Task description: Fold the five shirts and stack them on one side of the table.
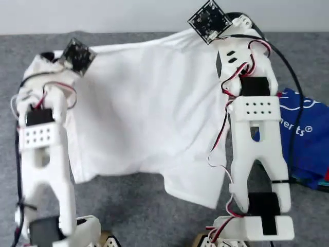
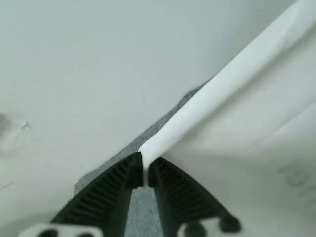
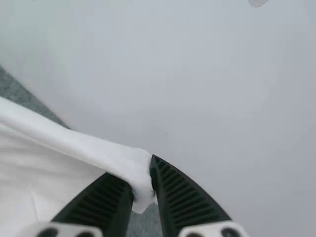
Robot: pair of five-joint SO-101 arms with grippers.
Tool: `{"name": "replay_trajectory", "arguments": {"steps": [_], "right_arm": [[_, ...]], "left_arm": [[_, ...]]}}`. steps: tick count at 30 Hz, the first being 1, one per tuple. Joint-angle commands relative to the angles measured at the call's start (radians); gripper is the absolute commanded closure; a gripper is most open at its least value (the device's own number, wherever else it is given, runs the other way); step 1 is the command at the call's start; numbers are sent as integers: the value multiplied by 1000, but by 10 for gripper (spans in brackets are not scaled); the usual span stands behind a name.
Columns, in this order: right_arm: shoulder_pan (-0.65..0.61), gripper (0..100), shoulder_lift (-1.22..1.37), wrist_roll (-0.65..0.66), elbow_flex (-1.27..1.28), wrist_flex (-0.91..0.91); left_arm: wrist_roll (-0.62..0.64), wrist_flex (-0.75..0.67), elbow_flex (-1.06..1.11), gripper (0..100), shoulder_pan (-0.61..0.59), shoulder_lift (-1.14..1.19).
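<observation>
white shirt (image 1: 149, 113) noted spread over grey tabletop (image 1: 128, 206), just beside blue shirt (image 1: 303, 134). pinched along one edge by left tool (image 2: 143, 173), away from blue shirt, and by right tool (image 3: 143, 190), nearer it. judged: first fold in hand. next: carry both corners across evenly, edge taut.

Soft, even light in here, pretty bright. The white shirt (image 1: 149, 108) nearly blows out, folds barely shaded, just a faint shadow under its hem on the grey table (image 1: 128, 206).
</observation>
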Motion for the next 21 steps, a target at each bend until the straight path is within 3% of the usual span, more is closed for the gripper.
{"name": "replay_trajectory", "arguments": {"steps": [1, 4, 9, 21], "right_arm": [[-4, 988, 5, 9, -9, -48], [-4, 988, 12, 9, -9, -41], [-1, 988, 7, 9, -5, 25], [-13, 988, -85, 6, -9, 619]], "left_arm": [[-9, -23, -140, 995, 23, 80], [-11, -14, -153, 995, 52, 106], [-12, 161, -153, 995, 106, 107], [-12, 618, -156, 995, 60, 106]]}}
